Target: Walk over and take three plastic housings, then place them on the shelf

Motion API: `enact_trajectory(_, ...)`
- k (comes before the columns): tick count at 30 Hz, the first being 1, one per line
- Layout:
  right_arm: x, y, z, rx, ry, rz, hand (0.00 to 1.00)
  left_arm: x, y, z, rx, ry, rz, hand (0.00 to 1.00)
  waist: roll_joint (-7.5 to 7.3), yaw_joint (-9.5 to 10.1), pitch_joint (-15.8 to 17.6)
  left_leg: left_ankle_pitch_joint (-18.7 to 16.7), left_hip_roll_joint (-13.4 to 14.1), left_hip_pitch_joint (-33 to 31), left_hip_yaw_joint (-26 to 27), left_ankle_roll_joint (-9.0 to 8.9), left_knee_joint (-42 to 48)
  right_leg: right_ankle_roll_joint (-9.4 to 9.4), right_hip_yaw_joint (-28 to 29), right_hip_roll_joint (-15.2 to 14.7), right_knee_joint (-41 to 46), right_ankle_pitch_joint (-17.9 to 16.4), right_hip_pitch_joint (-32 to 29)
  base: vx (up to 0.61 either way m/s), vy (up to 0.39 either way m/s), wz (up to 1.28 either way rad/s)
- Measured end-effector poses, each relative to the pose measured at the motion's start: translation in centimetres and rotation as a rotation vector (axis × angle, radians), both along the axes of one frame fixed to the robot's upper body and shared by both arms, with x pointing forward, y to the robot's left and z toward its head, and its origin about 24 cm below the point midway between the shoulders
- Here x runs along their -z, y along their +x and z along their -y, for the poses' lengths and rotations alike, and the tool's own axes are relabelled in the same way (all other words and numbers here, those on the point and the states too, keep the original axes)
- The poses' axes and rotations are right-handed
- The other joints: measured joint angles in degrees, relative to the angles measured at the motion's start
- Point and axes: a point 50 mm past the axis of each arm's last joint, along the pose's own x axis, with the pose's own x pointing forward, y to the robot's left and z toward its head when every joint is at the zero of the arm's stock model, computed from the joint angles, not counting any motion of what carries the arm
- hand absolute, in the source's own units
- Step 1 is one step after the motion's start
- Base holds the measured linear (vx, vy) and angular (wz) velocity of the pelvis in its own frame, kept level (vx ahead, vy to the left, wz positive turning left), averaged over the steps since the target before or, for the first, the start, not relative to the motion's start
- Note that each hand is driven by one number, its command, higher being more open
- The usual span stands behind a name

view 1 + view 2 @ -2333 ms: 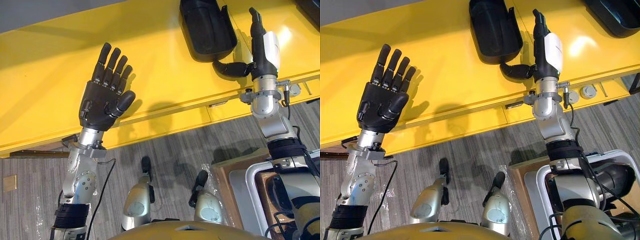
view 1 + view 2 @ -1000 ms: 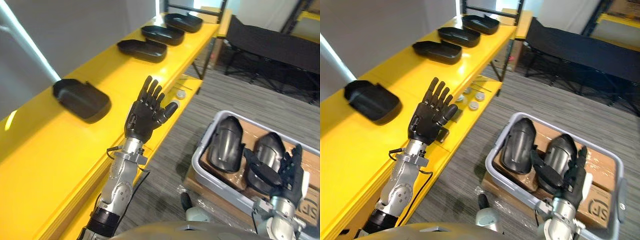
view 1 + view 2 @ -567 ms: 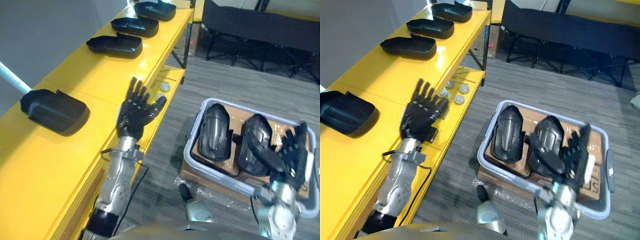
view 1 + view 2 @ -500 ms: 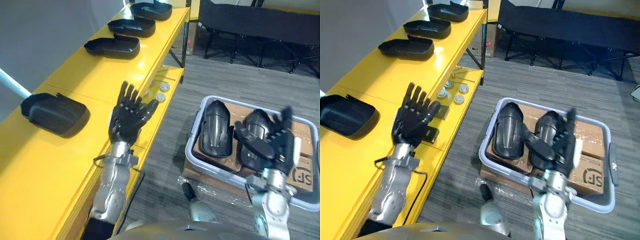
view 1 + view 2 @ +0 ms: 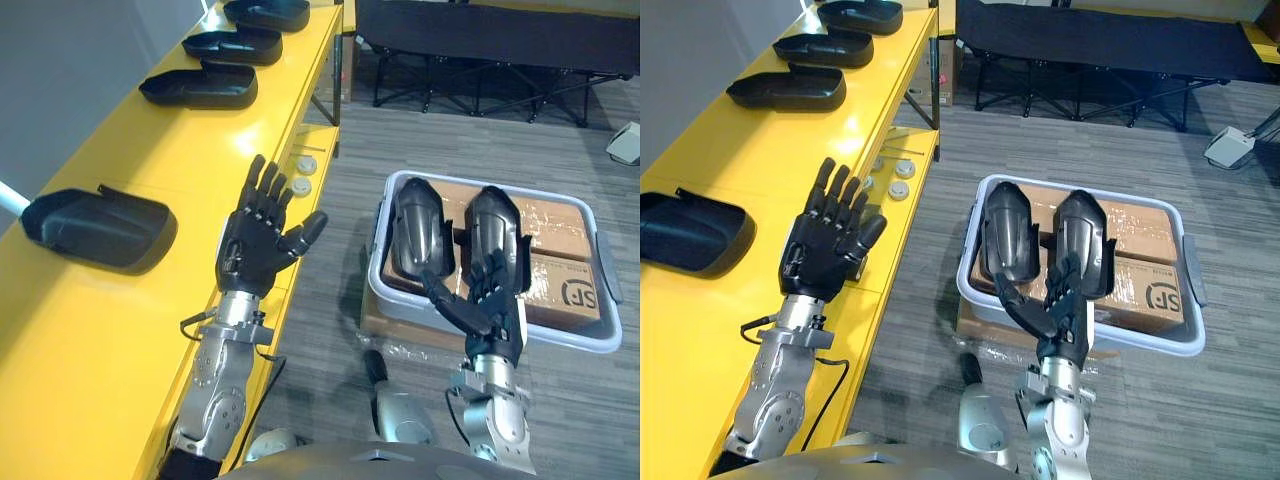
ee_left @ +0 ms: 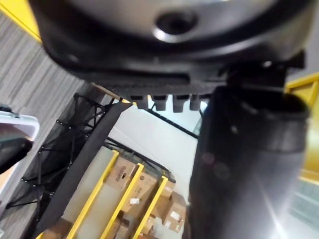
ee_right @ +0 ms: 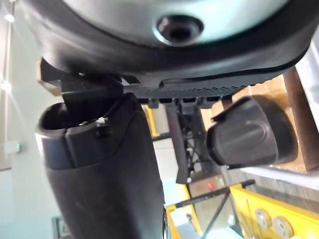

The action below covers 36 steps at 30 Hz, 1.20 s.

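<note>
Reaching into the bin, we should bring our right hand, fingers spread and empty, down over a housing and grab it snugly. Our left hand hovers spread by the shelf.

A grey plastic tub sat on the grey striped carpet. Inside it lay two cardboard boxes, side by side and sealed with tape. The tub rested on another brown box, with crinkled clear plastic wrap showing at its foot. Beyond the tub stood a long black cot on thin crossed black legs. A small white object lay on the carpet, well to the right of the tub. Left of the tub, several round silver discs lay close together. A plain grey wall rose at the far left.
</note>
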Motion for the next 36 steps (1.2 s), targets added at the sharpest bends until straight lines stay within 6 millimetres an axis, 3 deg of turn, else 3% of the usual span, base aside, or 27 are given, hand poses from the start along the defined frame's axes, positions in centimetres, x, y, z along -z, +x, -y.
enact_trajectory(2, 0.3, 1.6, -2.4, -0.055, -0.030, -0.011, 1.00, 1.3, -0.1, 0.0, 0.035, -0.042, -0.047, 1.00, 0.64, 2.79, 0.0, 1.4, 2.6, -1.0, 1.2, -1.55, 0.0, -0.22, -1.9, -7.1, 5.8, -0.9, 1.8, -0.07, -0.138, -0.36)
enact_trajectory(4, 0.2, 1.9, -4.6, -0.119, -0.050, -0.004, 1.00, 1.8, 0.0, -0.2, 0.031, -0.090, -0.075, 1.00, -0.10, 3.87, -0.1, 2.2, 4.6, -2.9, 2.0, -3.09, 1.0, 0.22, -1.9, -11.1, 5.9, -0.6, 2.6, -0.03, -0.325, -0.42)
enact_trajectory(6, 0.1, 1.9, -5.9, -0.154, -0.084, -0.001, 1.00, 2.1, 0.0, -0.3, 0.033, -0.136, -0.094, 1.00, -1.06, 3.65, -0.2, 3.1, 7.3, -4.2, 1.9, -4.63, 2.4, 2.22, -2.4, -12.4, 0.1, 0.6, 6.3, 0.01, -0.463, -0.34)
enact_trajectory(8, 0.7, 1.5, -6.0, -0.163, -0.093, -0.045, 1.00, 1.9, 0.2, -0.3, 0.038, -0.154, -0.087, 1.00, -3.95, 3.57, -1.4, 4.2, 8.8, -4.5, 2.0, -6.59, 3.0, 9.14, -6.0, -12.1, -11.6, 4.9, 11.7, 0.03, -0.518, -0.36)
enact_trajectory(9, 1.1, 1.4, -5.3, -0.153, -0.114, -0.078, 1.00, 1.8, 0.7, 0.1, 0.048, -0.160, -0.082, 1.00, -4.33, 3.31, -1.9, 4.8, 10.3, -4.5, 1.8, -7.99, 3.0, 15.26, -9.2, -11.1, -12.6, -0.5, 12.8, 0.02, -0.564, -0.26)
enact_trajectory(10, 1.4, 1.3, -4.4, -0.136, -0.135, -0.104, 1.00, 1.7, 0.9, 1.0, 0.069, -0.173, -0.088, 1.00, -3.49, 2.49, -2.4, 5.9, 12.3, -5.0, 1.1, -8.75, 2.8, 15.19, -11.0, -9.3, -12.7, -3.6, 13.1, 0.04, -0.634, -0.12)
enact_trajectory(12, 2.2, 0.2, -1.5, -0.089, -0.189, -0.169, 1.00, 1.7, 0.6, 3.4, 0.154, -0.203, -0.103, 1.00, -1.88, -0.37, -3.3, 10.5, 15.5, -6.2, 0.7, -6.57, 3.5, 13.19, -13.5, -6.2, -12.7, -6.3, 14.1, 0.05, -0.467, 0.11)
enact_trajectory(13, 2.5, -0.9, -0.1, -0.042, -0.203, -0.202, 1.00, 1.7, 0.3, 4.5, 0.211, -0.200, -0.111, 1.00, -2.61, -1.31, -2.9, 13.2, 16.4, -6.6, 1.7, -5.27, 5.5, 11.91, -13.7, -5.8, -12.9, -6.9, 15.8, 0.04, -0.272, 0.02)
enact_trajectory(14, 2.5, -1.6, 0.6, -0.018, -0.210, -0.211, 1.00, 1.8, 0.2, 4.9, 0.234, -0.195, -0.116, 1.00, -3.07, -1.32, -2.7, 11.9, 16.1, -6.1, 1.7, -6.86, 5.1, 11.41, -13.4, -6.0, -13.1, -7.1, 16.4, 0.04, -0.224, -0.17)
enact_trajectory(15, 2.2, -2.2, 1.3, 0.009, -0.219, -0.210, 1.00, 1.7, -0.1, 5.3, 0.258, -0.192, -0.118, 1.00, -2.74, -1.18, -3.2, 10.5, 14.9, -5.8, 1.8, -8.25, 3.6, 11.11, -13.1, -5.6, -13.8, -7.2, 16.6, 0.02, -0.078, -0.60)
enact_trajectory(16, 1.4, -2.2, 2.0, 0.025, -0.225, -0.177, 1.00, 1.6, -0.3, 5.3, 0.263, -0.198, -0.114, 1.00, -2.07, -1.04, -3.6, 9.8, 10.8, -6.1, 1.5, -7.31, 0.4, 10.95, -12.1, -5.3, -14.7, -7.1, 15.6, 0.02, -0.081, -0.73)
enact_trajectory(18, 1.0, -2.1, 2.2, 0.006, -0.225, -0.161, 1.00, 1.8, -0.6, 5.0, 0.258, -0.194, -0.120, 1.00, -1.37, -0.91, -4.3, 8.8, 9.3, -5.4, 2.5, -6.10, -2.3, 10.63, -10.7, -4.6, -14.7, -6.8, 14.4, 0.02, -0.039, -0.60)
enact_trajectory(21, 0.9, -1.8, 2.4, -0.007, -0.222, -0.164, 1.00, 2.2, -0.9, 4.0, 0.242, -0.193, -0.125, 1.00, -0.91, 0.65, -5.1, 8.9, 6.5, -5.2, 1.3, -6.50, -5.5, 11.15, -9.7, -5.7, -14.7, -4.8, 11.6, -0.01, 0.056, -0.23)
enact_trajectory(24, 0.9, -1.3, 2.4, 0.027, -0.216, -0.174, 1.00, 2.8, -1.3, 3.0, 0.238, -0.192, -0.142, 1.00, -1.37, 2.03, -5.1, 9.5, 4.1, -4.0, 1.9, -7.05, -7.8, 11.82, -9.8, -7.7, -16.3, -1.6, 11.6, -0.04, 0.177, -0.09)
enact_trajectory(26, 0.5, 0.1, 3.4, 0.096, -0.218, -0.153, 1.00, 3.2, -1.7, 2.3, 0.269, -0.159, -0.137, 1.00, -1.77, 2.39, -5.1, 9.6, 2.4, -4.2, 2.1, -6.75, -8.2, 11.90, -10.1, -9.0, -19.7, 2.4, 12.3, -0.05, 0.212, -0.05)
enact_trajectory(27, 0.5, 0.2, 3.4, 0.101, -0.219, -0.151, 1.00, 3.2, -1.7, 2.3, 0.271, -0.157, -0.135, 1.00, -1.82, 2.39, -5.0, 9.6, 2.3, -4.3, 2.1, -6.67, -8.2, 11.92, -10.1, -9.0, -19.9, 2.7, 12.3, -0.08, 0.178, 0.05)
enact_trajectory(29, -0.3, 2.8, 5.9, 0.270, -0.221, -0.126, 1.00, 2.8, -1.7, 2.3, 0.335, -0.121, -0.087, 1.00, -3.49, 2.63, -4.1, 10.0, 0.9, -7.3, 1.7, -5.39, -7.9, 11.82, -12.9, -9.8, -25.1, 8.1, 12.3, -0.10, 0.143, 0.11)
enact_trajectory(33, -1.4, 6.1, 9.3, 0.478, -0.241, -0.145, 1.00, 1.5, -0.5, 3.1, 0.392, -0.089, -0.022, 1.00, -5.52, 3.75, -1.9, 9.9, 0.6, -14.6, -0.7, -4.54, -3.5, 11.30, -15.7, -9.9, -29.6, 12.4, 10.8, -0.12, 0.082, 0.23)
enact_trajectory(36, -3.6, 8.3, 10.9, 0.537, -0.265, -0.113, 1.00, 0.8, 0.1, 3.4, 0.403, -0.086, 0.010, 1.00, -4.64, 4.18, 0.8, 9.7, 0.7, -17.5, -2.5, -4.19, -0.8, 11.26, -16.9, -9.9, -29.6, 12.7, 10.5, -0.12, 0.046, 0.31)
